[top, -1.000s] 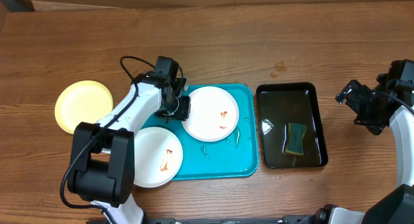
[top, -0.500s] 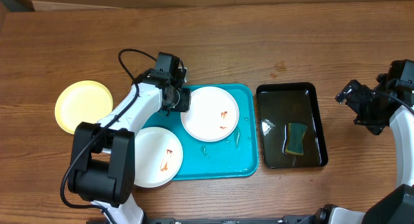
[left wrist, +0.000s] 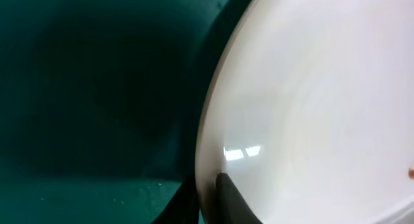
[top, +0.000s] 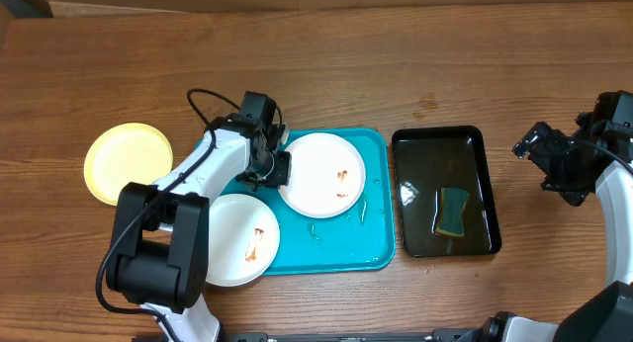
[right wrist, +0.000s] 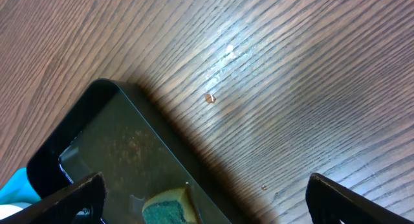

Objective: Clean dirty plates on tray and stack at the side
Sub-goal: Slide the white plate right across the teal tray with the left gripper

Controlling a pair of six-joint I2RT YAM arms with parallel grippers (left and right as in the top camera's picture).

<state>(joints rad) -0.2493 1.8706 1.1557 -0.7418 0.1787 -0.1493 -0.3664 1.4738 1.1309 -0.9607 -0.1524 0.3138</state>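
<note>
Three plates: yellow plate (top: pixel 127 162) sat on table (top: pixel 396 65), L of tray (top: pixel 346 245). Lower white plate (top: pixel 235 239) overlapped tray's front-L corner. Upper white plate (top: pixel 321 172) lay on tray, brown smears showing. Left gripper (top: pixel 277 169) was pinched on its L rim, prob. steadying it for a scrub. Right gripper (top: pixel 531 166) hung w/ fingers apart, empty, R of black tray (top: pixel 445 136). Next move likely needs sponge (top: pixel 454 212) fetched from there. Path looked unobstructed.

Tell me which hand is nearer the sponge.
Right. The right hand hovers over the table past the black tray's right edge; the left hand is far off, at the white plate's rim on the blue tray.
</note>
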